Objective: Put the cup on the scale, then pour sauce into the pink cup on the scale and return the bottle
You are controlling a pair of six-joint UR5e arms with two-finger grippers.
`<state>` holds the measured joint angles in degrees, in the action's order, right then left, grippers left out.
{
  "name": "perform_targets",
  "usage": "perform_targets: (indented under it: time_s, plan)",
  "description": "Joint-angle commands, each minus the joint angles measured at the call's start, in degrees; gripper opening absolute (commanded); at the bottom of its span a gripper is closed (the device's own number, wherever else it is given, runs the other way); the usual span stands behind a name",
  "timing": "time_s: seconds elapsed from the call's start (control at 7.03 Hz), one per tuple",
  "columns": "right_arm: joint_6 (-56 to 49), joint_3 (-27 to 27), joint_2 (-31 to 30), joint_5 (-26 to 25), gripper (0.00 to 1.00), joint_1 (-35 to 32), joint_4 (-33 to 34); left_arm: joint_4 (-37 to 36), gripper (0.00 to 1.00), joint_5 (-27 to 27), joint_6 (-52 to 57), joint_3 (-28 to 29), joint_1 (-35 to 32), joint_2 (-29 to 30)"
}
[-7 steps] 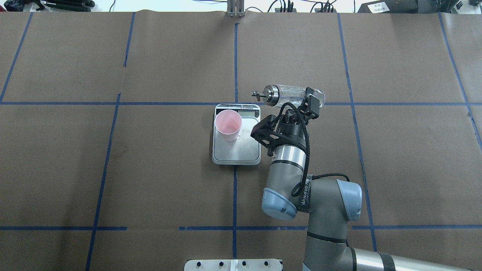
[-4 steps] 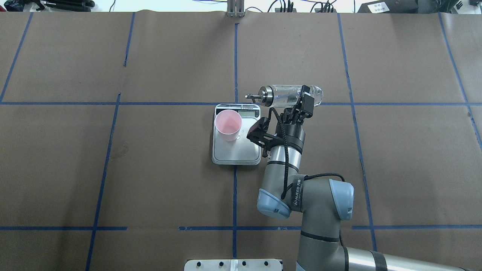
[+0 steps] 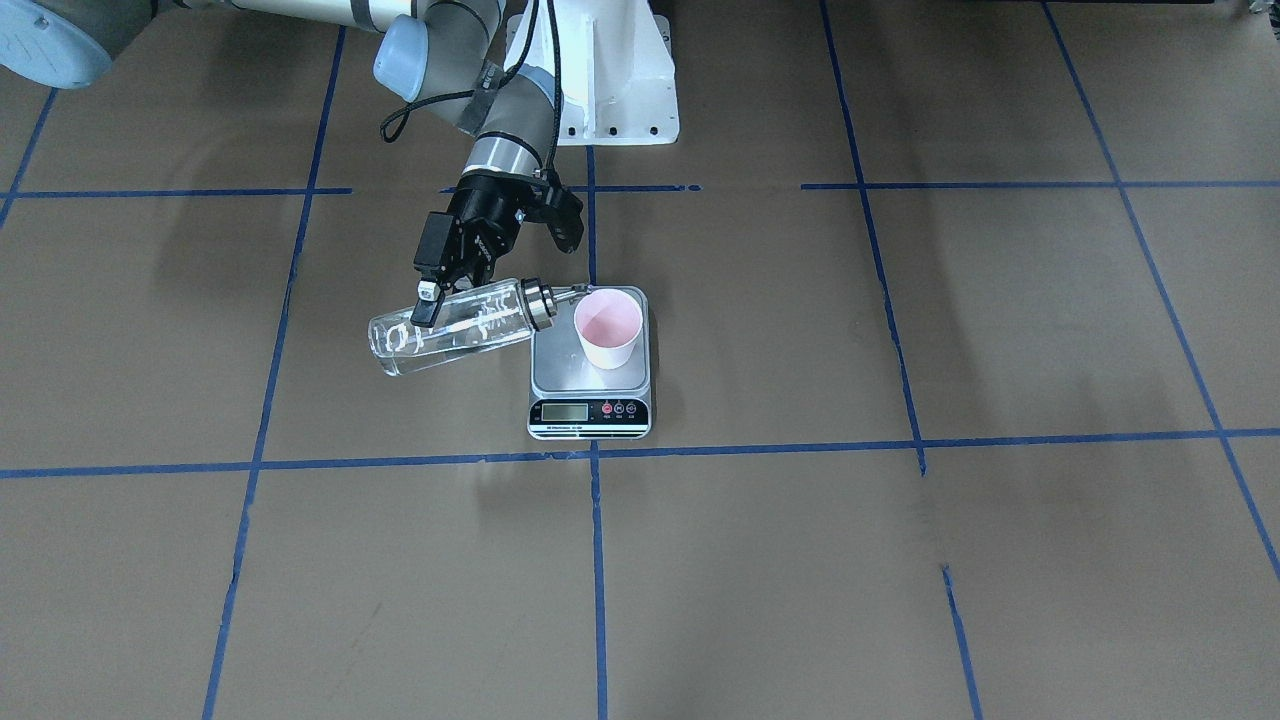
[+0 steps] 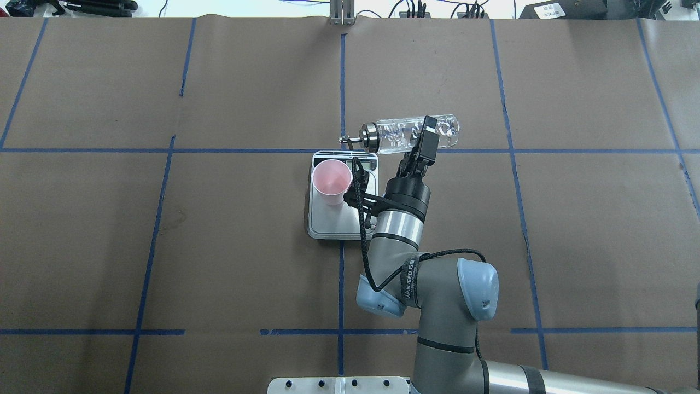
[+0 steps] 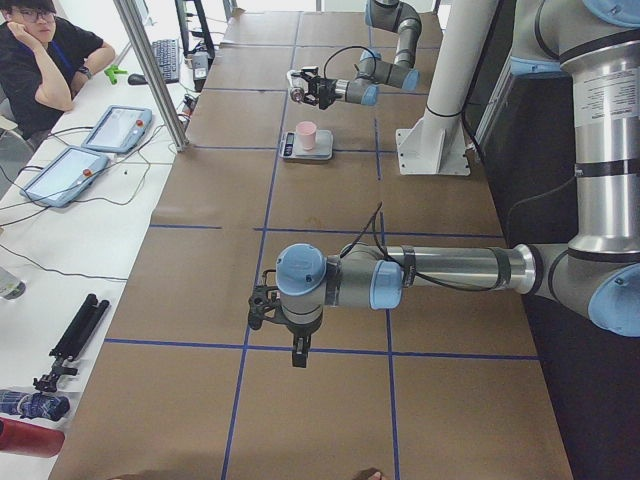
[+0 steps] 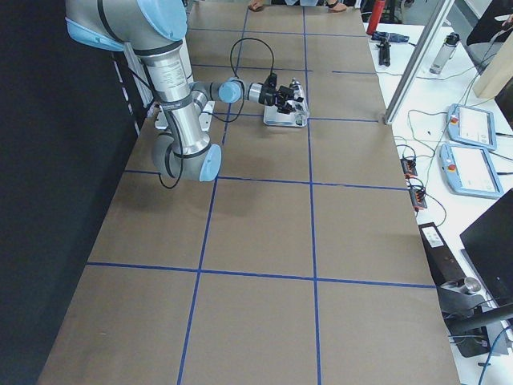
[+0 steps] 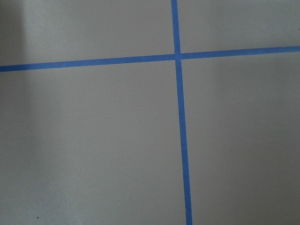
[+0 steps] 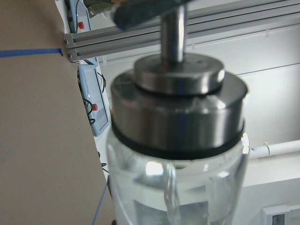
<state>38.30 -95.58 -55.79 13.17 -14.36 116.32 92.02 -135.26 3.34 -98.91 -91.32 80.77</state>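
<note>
Bottle [image 4: 402,135] lies almost level, clamped mid-barrel in the right tool [image 4: 426,134], spout near the rim of the cup [image 4: 331,180] on the scale [image 4: 342,219]. It's smooth glass with liquid sloshing inside, so grip the barrel firmly. Left tool [image 5: 296,352] sits far off above the bench, state unclear.

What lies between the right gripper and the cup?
Front-facing view: only the bottle held by the right gripper; its silver pourer cap points toward the cup on the scale.
</note>
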Motion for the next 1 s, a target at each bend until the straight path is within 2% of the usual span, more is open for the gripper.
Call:
perform_targets:
  time_s: [0.0, 0.85]
  plan:
    - [-4.1, 0.2, -0.5, -2.3, 0.00, 0.1, 0.3, 0.0, 1.00, 0.0, 0.0, 0.3, 0.0, 0.0]
    - [-8.6, 1.3, -0.8, -6.7, 0.00, -0.3, 0.4, -0.1, 1.00, -0.1, 0.0, 0.7, 0.0, -0.1]
